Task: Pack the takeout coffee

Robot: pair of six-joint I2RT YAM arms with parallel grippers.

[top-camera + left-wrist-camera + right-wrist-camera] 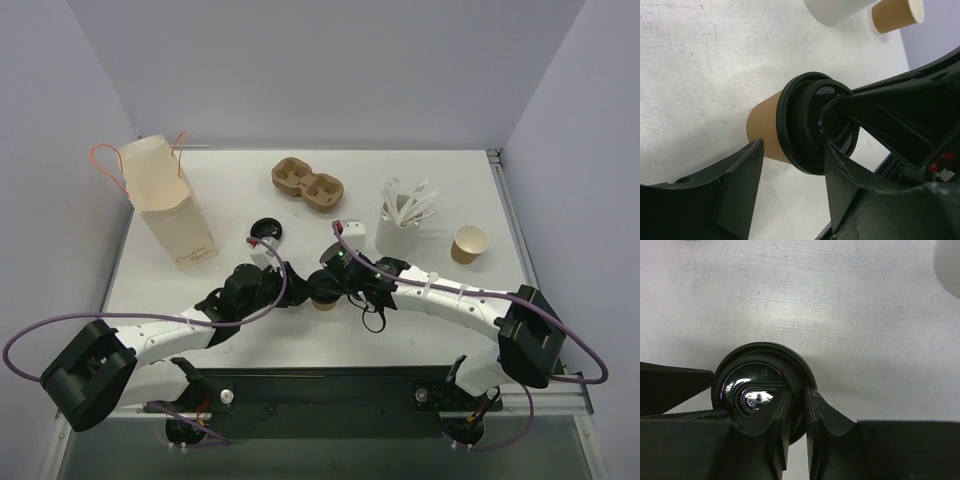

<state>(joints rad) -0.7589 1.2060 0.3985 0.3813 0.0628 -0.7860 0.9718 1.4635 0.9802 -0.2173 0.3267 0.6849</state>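
Note:
A kraft-brown paper cup (pixel 324 298) stands between my two grippers with a black lid (pixel 800 125) on its mouth. Its brown side (pixel 765 130) shows in the left wrist view. My right gripper (pixel 797 400) is shut on the lid's (pixel 755 370) rim, with one finger in the lid's recess and one outside it. My left gripper (pixel 795 150) is open, its fingers on either side of the cup and not touching it. A second kraft cup (pixel 469 243), open with a white inside, stands at the right and also shows in the left wrist view (pixel 895 15).
A paper bag (pixel 165 205) with handles stands at the back left. A brown two-hole carrier (pixel 307 183) lies at the back middle. A white cup of white sticks (pixel 398 232) stands behind my right arm. A spare black lid (pixel 266 229) lies behind my left gripper.

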